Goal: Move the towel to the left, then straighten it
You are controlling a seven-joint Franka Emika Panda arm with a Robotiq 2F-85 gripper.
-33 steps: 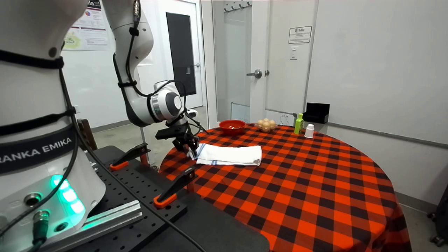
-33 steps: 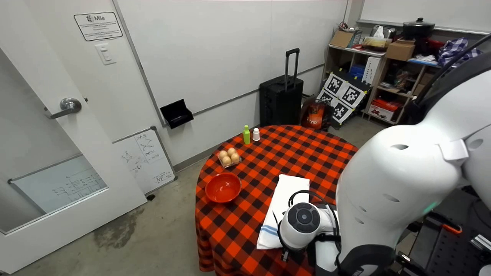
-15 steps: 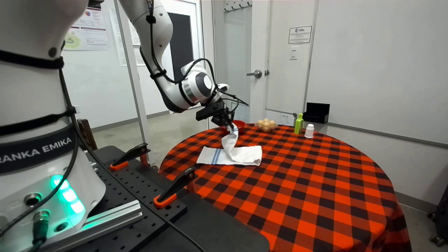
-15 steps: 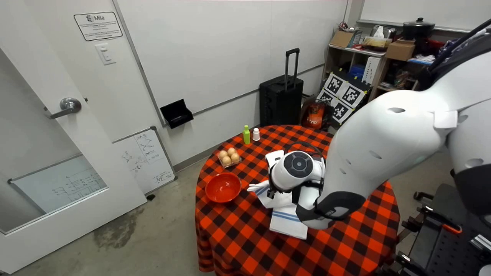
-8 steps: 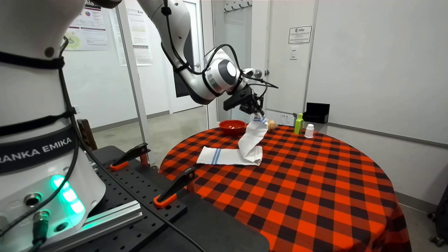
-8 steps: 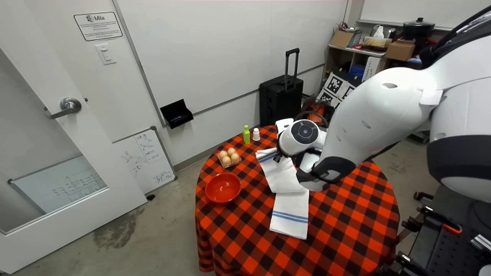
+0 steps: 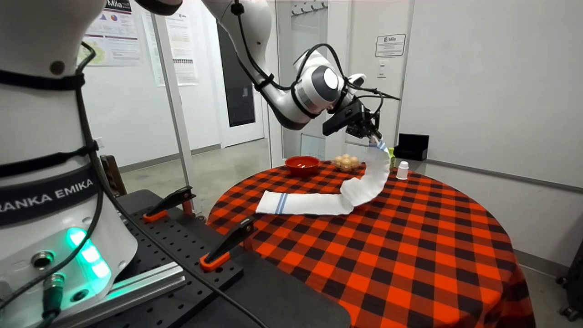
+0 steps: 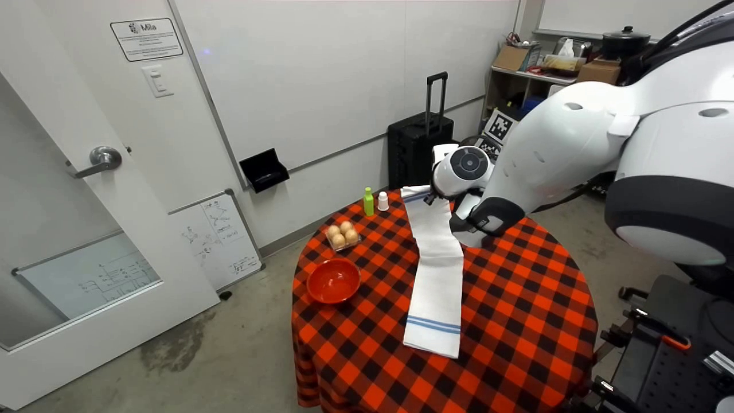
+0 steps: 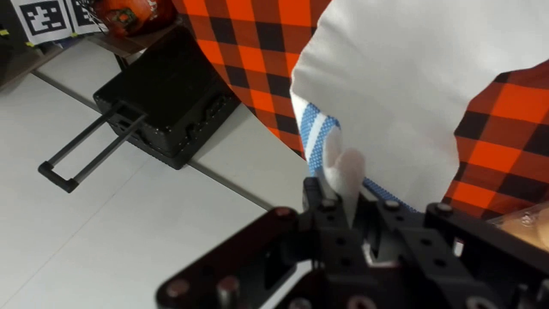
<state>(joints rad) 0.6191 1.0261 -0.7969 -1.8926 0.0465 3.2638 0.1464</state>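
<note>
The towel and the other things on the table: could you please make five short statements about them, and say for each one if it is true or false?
1. The gripper holds the towel by one blue-striped end. True.
2. The whole towel lies flat. False: the held end is up above the tablecloth; the opposite end lies on it.
3. The eggs are between the red bowl and the green bottle. True.
4. The green bottle lies on its side. False: it stands upright.
5. A white container stands beside the green bottle. True.

Whiteboard (image 8: 321, 74) on a white wall (image 8: 338, 184); stained grey floor (image 8: 246, 355); door (image 8: 135, 212); partly hidden shelves (image 8: 530, 75), seemingly cluttered.
</note>
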